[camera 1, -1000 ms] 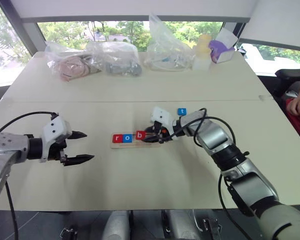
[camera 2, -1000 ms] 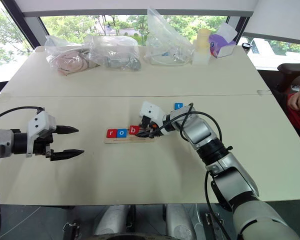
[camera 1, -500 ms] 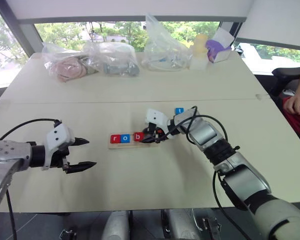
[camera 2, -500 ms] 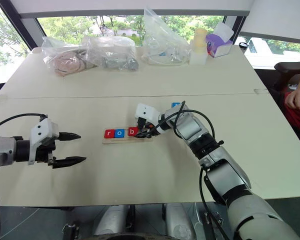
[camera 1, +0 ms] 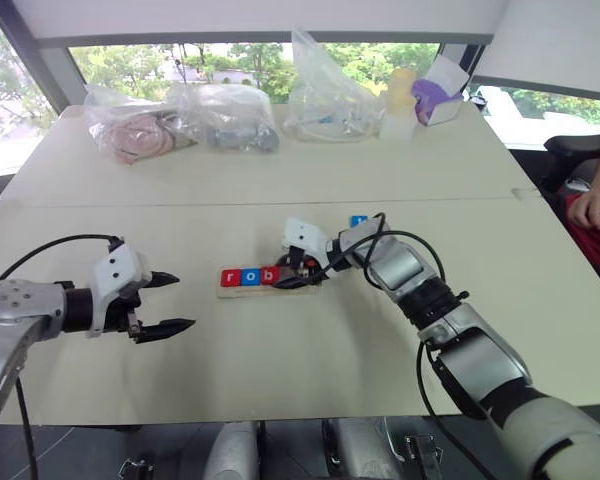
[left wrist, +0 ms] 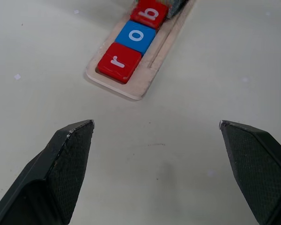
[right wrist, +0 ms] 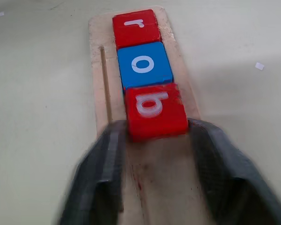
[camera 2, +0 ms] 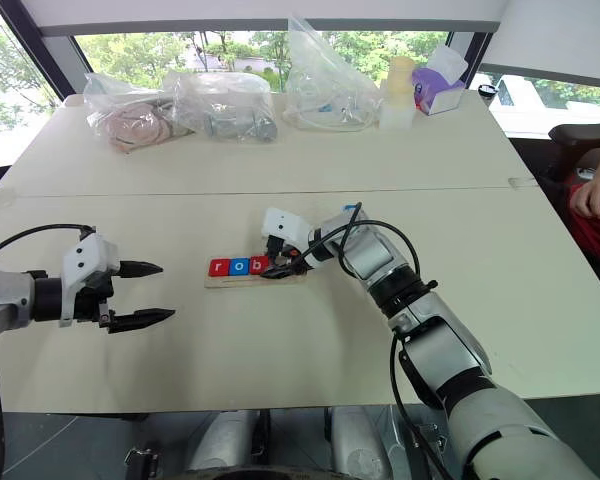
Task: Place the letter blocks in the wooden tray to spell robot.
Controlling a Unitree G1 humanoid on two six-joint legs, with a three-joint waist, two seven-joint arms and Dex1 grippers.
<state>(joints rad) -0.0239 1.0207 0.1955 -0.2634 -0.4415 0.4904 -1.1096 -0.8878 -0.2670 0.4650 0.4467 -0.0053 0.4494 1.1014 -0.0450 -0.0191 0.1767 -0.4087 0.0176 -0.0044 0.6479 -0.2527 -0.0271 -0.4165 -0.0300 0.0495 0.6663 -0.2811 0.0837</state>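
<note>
Three tiles placed: you have the red r [right wrist: 135, 29], the blue o [right wrist: 144, 65] and the red b [right wrist: 155, 110] sitting edge to edge in the wooden tray [left wrist: 164, 44], filling it from its left end so the word reads in order.
Tray position: it lies flat on the surface [camera 1: 280, 380] near the middle, between your two arms.
Right gripper [right wrist: 155, 154]: its fingers [right wrist: 100, 183] are parted on either side of the b tile, straddling it over the tray and looking released rather than clamped.
Likely reason: the gripper sits low along the tray, probably so the b seats squarely against the o.
Left gripper [left wrist: 157, 154]: its fingers are spread wide and grasp nothing; it hovers over bare surface near the tray's r end, out of the way of the working arm.
Remaining tiles: the blue t [camera 1: 359, 221] waits on the surface just behind your right wrist; you cannot make out the second o.
Free slots: the tray's right part appears to be bare wood, which suggests roughly two placements remain.
</note>
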